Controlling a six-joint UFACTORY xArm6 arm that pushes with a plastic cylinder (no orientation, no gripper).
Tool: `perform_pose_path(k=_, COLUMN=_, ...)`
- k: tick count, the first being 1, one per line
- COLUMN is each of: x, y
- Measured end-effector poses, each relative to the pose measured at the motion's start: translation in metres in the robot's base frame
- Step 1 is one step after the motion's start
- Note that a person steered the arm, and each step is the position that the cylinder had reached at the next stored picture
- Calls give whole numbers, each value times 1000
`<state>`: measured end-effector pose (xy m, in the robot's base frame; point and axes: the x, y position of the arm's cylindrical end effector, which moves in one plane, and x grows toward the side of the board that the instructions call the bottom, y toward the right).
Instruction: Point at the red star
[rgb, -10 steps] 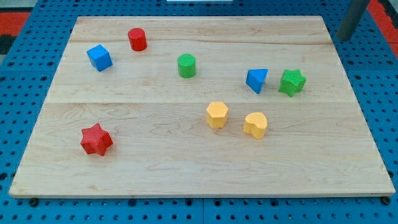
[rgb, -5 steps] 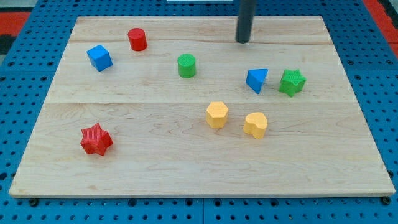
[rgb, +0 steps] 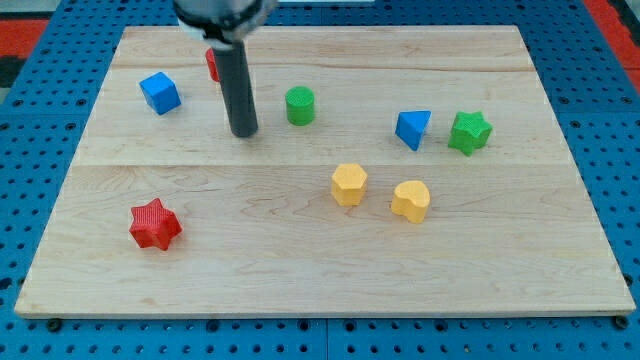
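The red star (rgb: 154, 224) lies on the wooden board (rgb: 320, 270) at the view's lower left. My tip (rgb: 243, 132) stands on the board above and to the right of the star, well apart from it. The tip is just left of the green cylinder (rgb: 299, 105) and right of the blue cube (rgb: 159, 92). The rod hides most of the red cylinder (rgb: 212, 65) behind it.
A blue triangular block (rgb: 412, 128) and a green star (rgb: 469, 132) sit at the right. A yellow hexagon (rgb: 349, 184) and a yellow heart-shaped block (rgb: 410, 200) lie near the middle. Blue pegboard surrounds the board.
My tip has swept from the view's top right across the top of the board to the left and downward, and now stands beside the green cylinder. No block has moved.
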<state>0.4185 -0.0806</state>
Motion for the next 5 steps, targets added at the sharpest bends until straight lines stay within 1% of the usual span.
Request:
perform_pose_path(k=1, x=74, y=28)
perform_pose_path(k=2, x=150, y=24)
perform_pose_path(k=3, x=197, y=-9)
perform_pose_path(k=5, x=157, y=-83)
